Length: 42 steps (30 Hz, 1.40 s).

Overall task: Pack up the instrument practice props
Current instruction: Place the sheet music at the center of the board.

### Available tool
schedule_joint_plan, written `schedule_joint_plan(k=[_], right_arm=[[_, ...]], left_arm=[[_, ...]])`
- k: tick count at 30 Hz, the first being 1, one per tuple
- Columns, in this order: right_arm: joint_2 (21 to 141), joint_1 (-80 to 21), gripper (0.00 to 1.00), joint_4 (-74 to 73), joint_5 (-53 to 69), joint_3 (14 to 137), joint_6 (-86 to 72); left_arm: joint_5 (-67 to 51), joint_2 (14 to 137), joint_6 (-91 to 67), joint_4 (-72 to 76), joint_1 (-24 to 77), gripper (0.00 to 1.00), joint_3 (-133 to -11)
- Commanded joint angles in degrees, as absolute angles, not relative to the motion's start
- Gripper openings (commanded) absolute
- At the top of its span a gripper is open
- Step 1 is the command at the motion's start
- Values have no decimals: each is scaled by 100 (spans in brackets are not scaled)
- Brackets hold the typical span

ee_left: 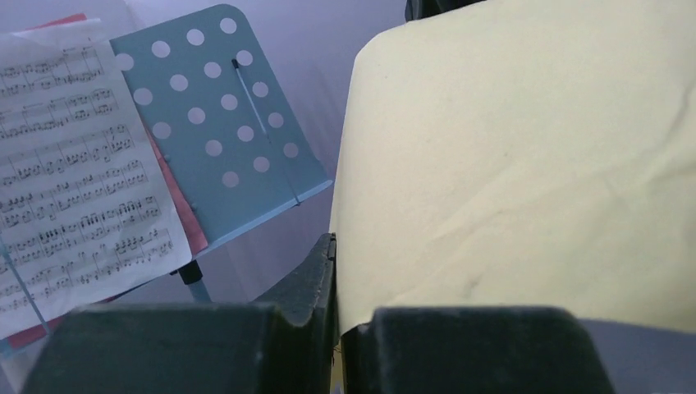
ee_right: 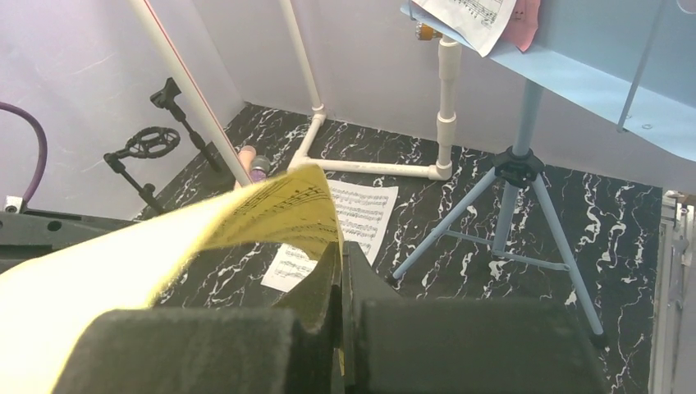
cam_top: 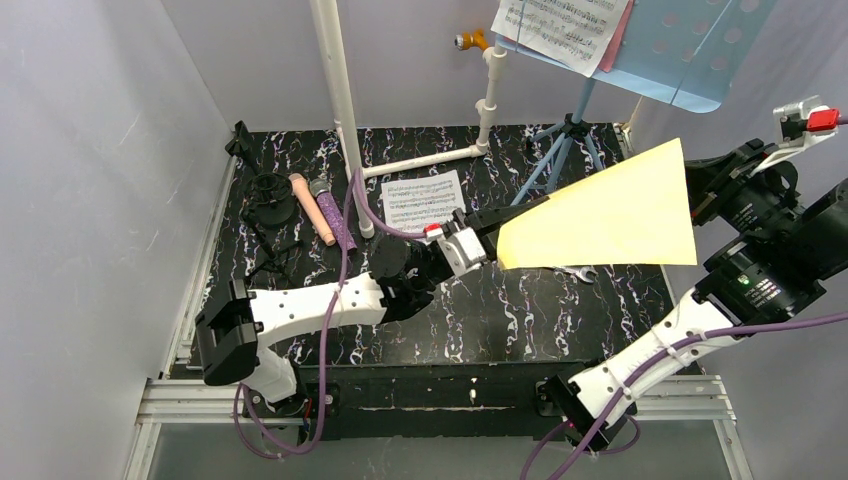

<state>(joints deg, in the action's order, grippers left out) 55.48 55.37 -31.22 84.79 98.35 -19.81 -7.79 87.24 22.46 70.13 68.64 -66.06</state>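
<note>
A yellow sheet-music page (cam_top: 610, 210) hangs above the table, stretched between both grippers. My left gripper (cam_top: 497, 243) is shut on its left edge (ee_left: 525, 164); the left wrist view has its jaws closed (ee_left: 338, 279) on the paper. My right gripper (cam_top: 697, 195) is shut on the right edge, and its wrist view (ee_right: 341, 271) has the page (ee_right: 246, 213) curling away from it. A white sheet-music page (cam_top: 422, 203) lies flat on the table. The light-blue music rack (cam_top: 680, 50) stands at the back right with pages (cam_top: 565, 30) on it. The peach microphone (cam_top: 313, 208) and purple glitter microphone (cam_top: 336, 215) lie at left beside the black holder (cam_top: 268, 195).
White plastic pipes (cam_top: 340, 100) rise at the back centre, with a horizontal run along the table. A silver wrench (cam_top: 575, 272) lies under the yellow page. The rack's tripod legs (ee_right: 501, 222) spread over the back right. White walls close in the left and back sides.
</note>
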Motion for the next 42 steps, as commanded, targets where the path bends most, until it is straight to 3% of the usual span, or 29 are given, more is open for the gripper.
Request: schedule_joint_plan(k=[1,3,6,7,8,15,22,29,42], right_arm=[[5410,5511,2,-2770,8508,9696,-2076],[5280,5512,21,-2664,8509,9554,-2027],[5056,5511,75,-2415,8505,9277,-1912],[4986,5511,90,-2309,8504,9139,-1903],[4928,5512,97,-2217,8502,9054,-1899],[5324,5502,98,-2176,8506,8560,-1788],[5407,4943,98,-1981,8501,8138,-1932],[5055,4007,98,-1909,8342,7217,-1933],[4399,3885,98,-807,8499,5825,-2369]], left_arm=[[-184,8233,1113,6601,6859,0,-6671],[135,8070,555,6292,6767,0,-6638],[596,7716,-384,5462,6560,0,-6607],[707,7570,-653,5138,6472,0,-6596],[803,7452,-1001,4727,6367,0,-6602],[338,6947,-2817,1473,5158,0,-6760],[236,7161,-2974,-792,4800,0,-6977],[210,7695,-2169,-1444,4562,0,-7147],[266,10077,-1424,-2061,3751,0,-8281]])
